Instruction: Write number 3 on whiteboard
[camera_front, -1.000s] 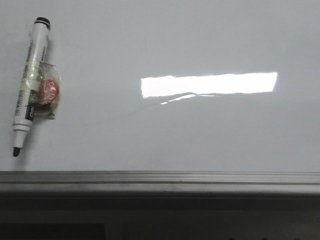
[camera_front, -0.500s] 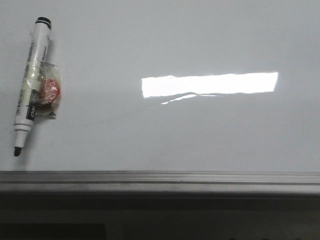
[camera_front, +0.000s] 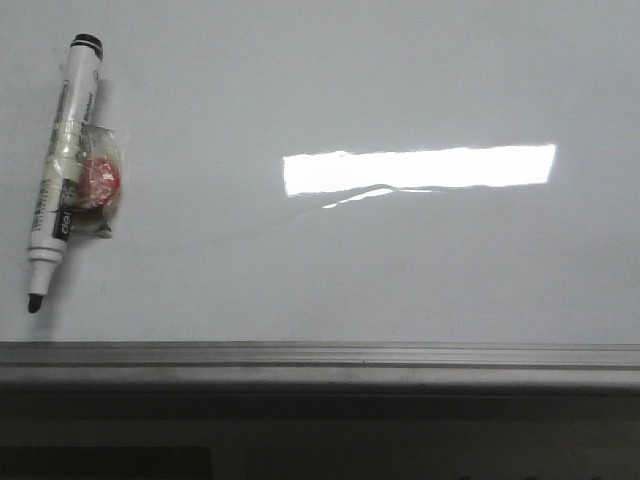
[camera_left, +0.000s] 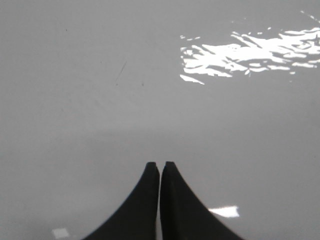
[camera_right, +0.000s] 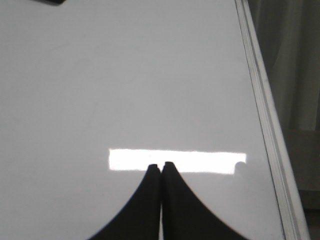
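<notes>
The whiteboard (camera_front: 330, 270) fills the front view, pale and glossy, with its grey frame strip along the near edge. No number 3 shows on it. A white marker pen (camera_front: 62, 165) with a black tip lies at the far left, tip toward the near edge, with a taped red-and-clear lump on its side. Neither gripper shows in the front view. My left gripper (camera_left: 160, 164) is shut and empty over a bare grey surface. My right gripper (camera_right: 161, 165) is shut and empty over the whiteboard (camera_right: 125, 85).
A bright rectangular glare patch (camera_front: 418, 168) lies mid-board. The grey frame strip (camera_front: 320, 358) marks the near edge, with dark space below. In the right wrist view the board's frame edge (camera_right: 265, 115) runs past the gripper, and a dark object's corner (camera_right: 50, 2) shows at the far edge.
</notes>
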